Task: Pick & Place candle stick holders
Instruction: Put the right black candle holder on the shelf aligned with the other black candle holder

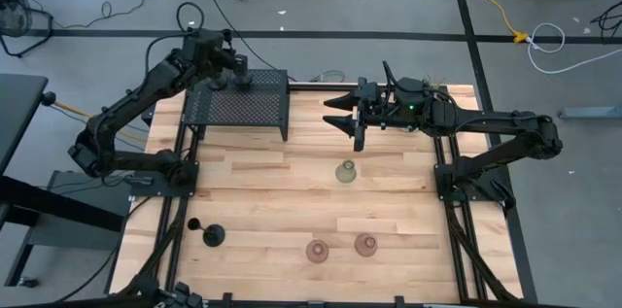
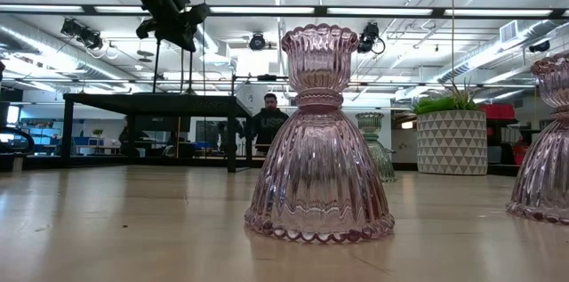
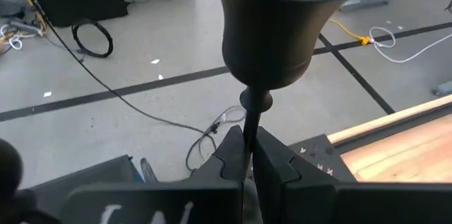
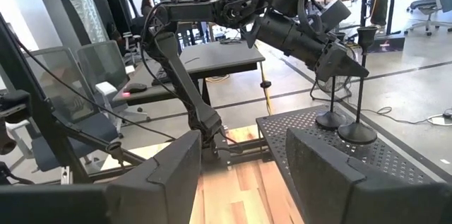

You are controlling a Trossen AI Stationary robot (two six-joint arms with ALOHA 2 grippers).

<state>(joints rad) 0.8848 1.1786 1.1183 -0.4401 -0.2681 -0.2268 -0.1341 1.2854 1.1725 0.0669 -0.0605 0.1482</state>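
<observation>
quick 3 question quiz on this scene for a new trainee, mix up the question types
1. True or false: the left gripper is shut on the stem of a black candle holder.
2. Multiple choice: where does the pale green glass holder stand? A) on the black mesh box B) on the wooden table C) in the right gripper
3. Fill in: a second black holder stands beside the gripped one on the mesh ____.

Key: 1 true; 2 B; 3 box.
</observation>
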